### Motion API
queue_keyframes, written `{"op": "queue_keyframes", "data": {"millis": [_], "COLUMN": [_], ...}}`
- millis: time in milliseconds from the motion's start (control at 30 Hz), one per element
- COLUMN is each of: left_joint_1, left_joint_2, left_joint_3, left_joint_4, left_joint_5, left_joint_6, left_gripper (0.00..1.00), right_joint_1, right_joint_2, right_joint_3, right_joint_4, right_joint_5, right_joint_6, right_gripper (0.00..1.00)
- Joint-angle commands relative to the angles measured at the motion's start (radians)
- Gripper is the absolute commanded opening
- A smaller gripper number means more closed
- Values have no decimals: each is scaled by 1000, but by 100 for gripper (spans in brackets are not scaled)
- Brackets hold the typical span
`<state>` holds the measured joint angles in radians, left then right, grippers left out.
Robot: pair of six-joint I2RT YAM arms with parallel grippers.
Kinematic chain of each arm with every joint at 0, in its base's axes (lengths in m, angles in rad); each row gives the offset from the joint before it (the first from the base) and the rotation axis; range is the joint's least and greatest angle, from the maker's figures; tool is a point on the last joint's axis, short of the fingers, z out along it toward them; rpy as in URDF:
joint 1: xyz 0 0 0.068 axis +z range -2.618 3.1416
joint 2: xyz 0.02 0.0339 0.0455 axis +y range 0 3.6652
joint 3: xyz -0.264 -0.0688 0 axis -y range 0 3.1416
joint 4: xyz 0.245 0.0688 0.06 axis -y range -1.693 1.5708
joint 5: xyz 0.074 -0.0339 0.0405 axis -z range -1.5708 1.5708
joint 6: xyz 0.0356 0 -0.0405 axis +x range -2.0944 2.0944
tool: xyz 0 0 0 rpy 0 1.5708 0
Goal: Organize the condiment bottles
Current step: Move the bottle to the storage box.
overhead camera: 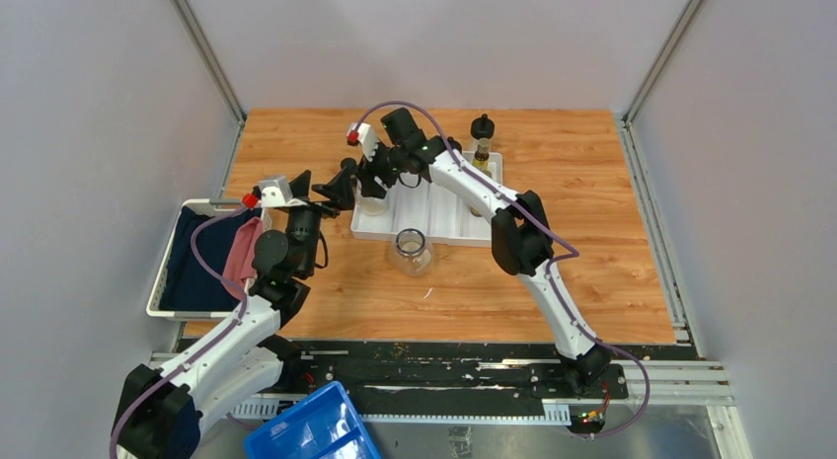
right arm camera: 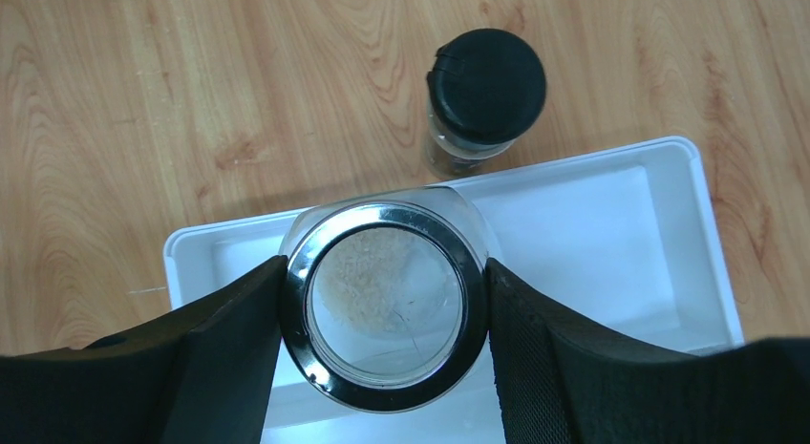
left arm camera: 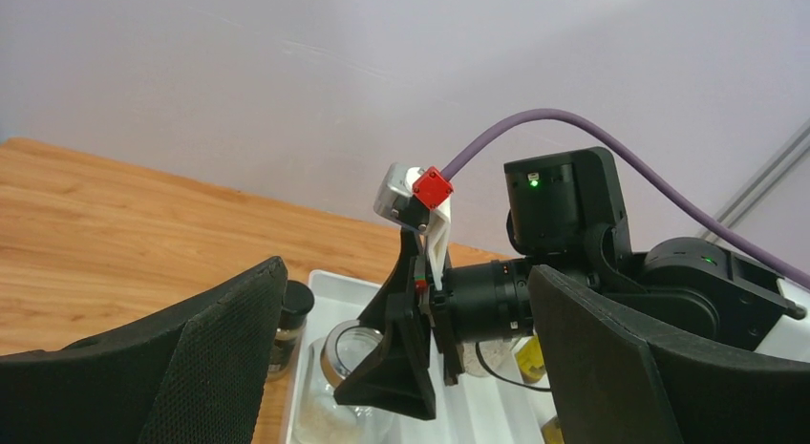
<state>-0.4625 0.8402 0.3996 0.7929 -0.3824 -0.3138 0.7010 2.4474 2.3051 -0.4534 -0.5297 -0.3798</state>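
Note:
My right gripper (right arm camera: 384, 306) is shut on the chrome rim of a clear glass jar (right arm camera: 382, 291) holding pale powder. The jar stands in the left end compartment of the white divided tray (right arm camera: 611, 224). In the top view this gripper (overhead camera: 373, 178) and jar (overhead camera: 373, 199) are at the tray's left end (overhead camera: 434, 222). A small black-capped shaker (right arm camera: 485, 100) stands on the table just outside that tray corner. A second clear jar (overhead camera: 411, 252) stands on the table in front of the tray. My left gripper (overhead camera: 324, 188) is open and empty, just left of the right gripper.
A black-capped bottle with amber contents (overhead camera: 482, 138) stands at the tray's far edge. A yellow oil bottle (left arm camera: 528, 358) shows in the tray behind the right gripper. A white basket of cloths (overhead camera: 202, 262) sits at the left table edge. A blue bin (overhead camera: 311, 429) is below the near edge.

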Motion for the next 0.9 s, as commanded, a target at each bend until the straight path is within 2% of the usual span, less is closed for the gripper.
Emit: {"op": "queue_keyframes", "data": {"millis": [0,400,867], "left_joint_1": [-7,-7,-7], "left_joint_2": [9,34,124], "left_joint_3": [-13,-27,-22], "left_joint_4": [39,69,139], "left_joint_5": [2,31,61], "left_joint_6": [6,-16,-39], "left_gripper": [99,99,99], "right_joint_1": [-14,-71,-127], "right_joint_2": [31,90,146], "right_joint_3": [38,91,155], "right_joint_4": [64,126,173], "right_joint_5": [94,124,20], "right_joint_6": [11,22,46], "right_gripper": [0,0,0]}}
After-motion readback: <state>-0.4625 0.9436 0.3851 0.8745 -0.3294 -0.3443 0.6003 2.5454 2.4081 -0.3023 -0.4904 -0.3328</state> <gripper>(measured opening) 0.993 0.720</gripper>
